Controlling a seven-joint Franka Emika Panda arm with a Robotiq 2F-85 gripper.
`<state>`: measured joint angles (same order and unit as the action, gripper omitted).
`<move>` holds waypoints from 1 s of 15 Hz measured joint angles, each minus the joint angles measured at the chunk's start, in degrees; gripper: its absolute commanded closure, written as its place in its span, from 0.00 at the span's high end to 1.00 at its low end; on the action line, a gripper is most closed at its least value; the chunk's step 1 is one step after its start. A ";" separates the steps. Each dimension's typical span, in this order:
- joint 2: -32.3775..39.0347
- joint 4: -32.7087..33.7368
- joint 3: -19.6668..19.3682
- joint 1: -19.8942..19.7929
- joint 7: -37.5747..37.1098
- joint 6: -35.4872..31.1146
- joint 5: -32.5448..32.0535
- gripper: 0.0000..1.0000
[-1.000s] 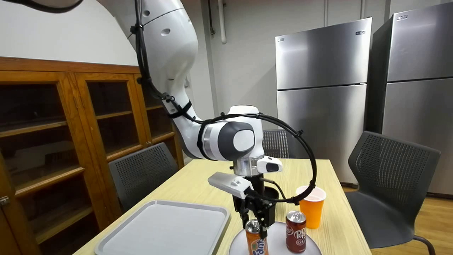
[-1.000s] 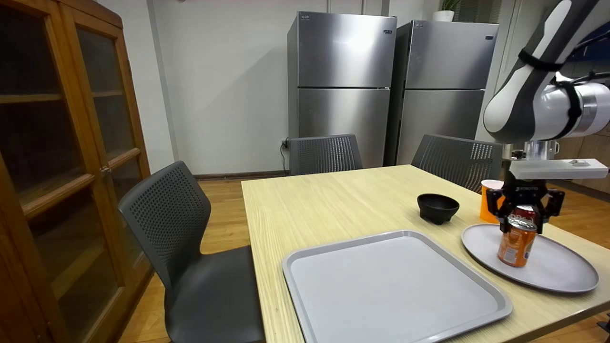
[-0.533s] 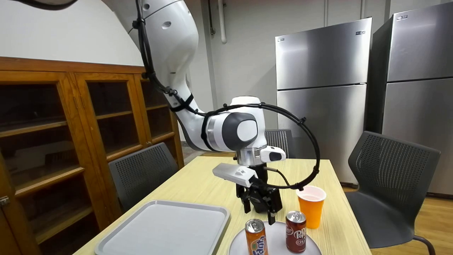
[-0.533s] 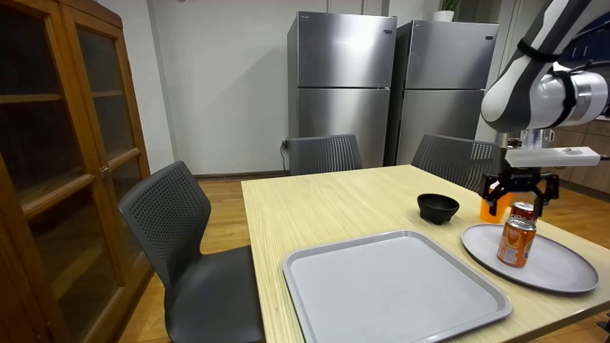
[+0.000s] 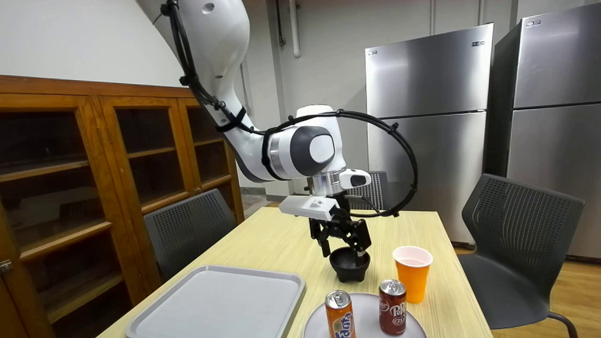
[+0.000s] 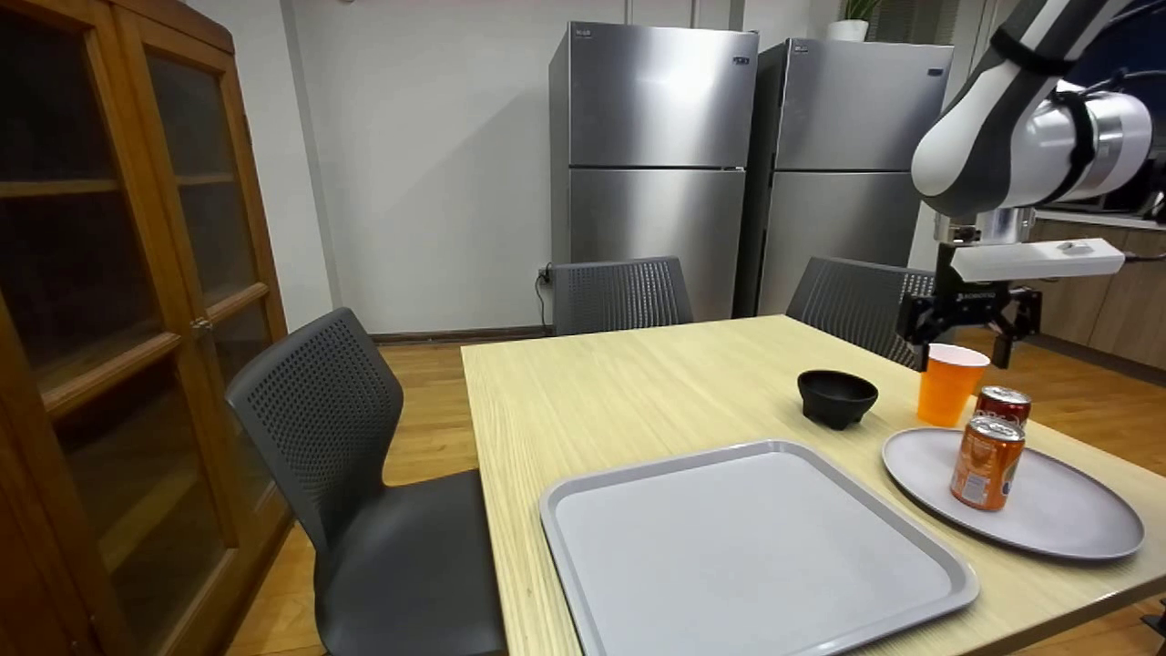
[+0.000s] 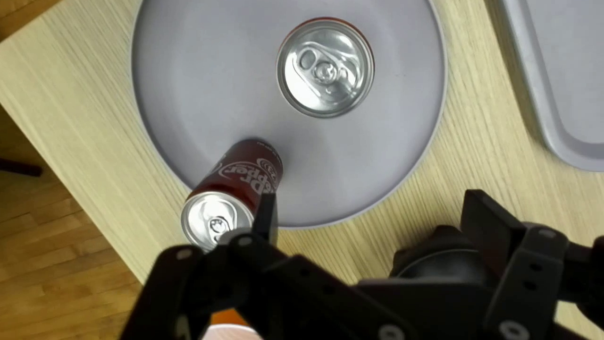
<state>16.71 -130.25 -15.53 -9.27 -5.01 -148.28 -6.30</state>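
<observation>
Orange Fanta can (image 5: 341,317), standing upright on a round grey plate (image 5: 367,311) at the near end of a pale wooden worktop (image 5: 272,244). Beside it on the same plate, a little apart, stands a dark red Dr Pepper can (image 5: 393,307), also upright. To the left of the plate in an exterior view, a large grey tray (image 5: 220,300) with a raised rim lies flat on the worktop. Just beyond the plate are an orange cup (image 5: 413,277) with a pale inside, upright, and a small black bowl (image 6: 837,399) on short feet. Above this group hangs the black pincer (image 7: 370,212) of a white robot arm (image 5: 256,152), its two fingers spread wide and pointing down, apart from both cans. From the wrist view, one finger covers part of the Dr Pepper can and the other part of the bowl, but only by line of sight. Farther off, dark grey chairs (image 5: 521,225) with perforated backs stand around the worktop. A wooden cabinet (image 5: 101,155) with glass doors runs along one side, and two tall stainless-steel refrigerators (image 5: 427,150) fill the back of the room.
</observation>
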 measured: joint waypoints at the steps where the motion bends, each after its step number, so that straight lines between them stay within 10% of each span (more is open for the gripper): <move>1: -0.54 0.00 0.06 0.40 0.00 0.00 -0.42 1.00; 15: -10.64 -5.24 5.45 6.26 -0.43 -0.01 -5.16 1.00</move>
<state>6.06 -135.49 -10.08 -3.01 -5.44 -148.29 -11.46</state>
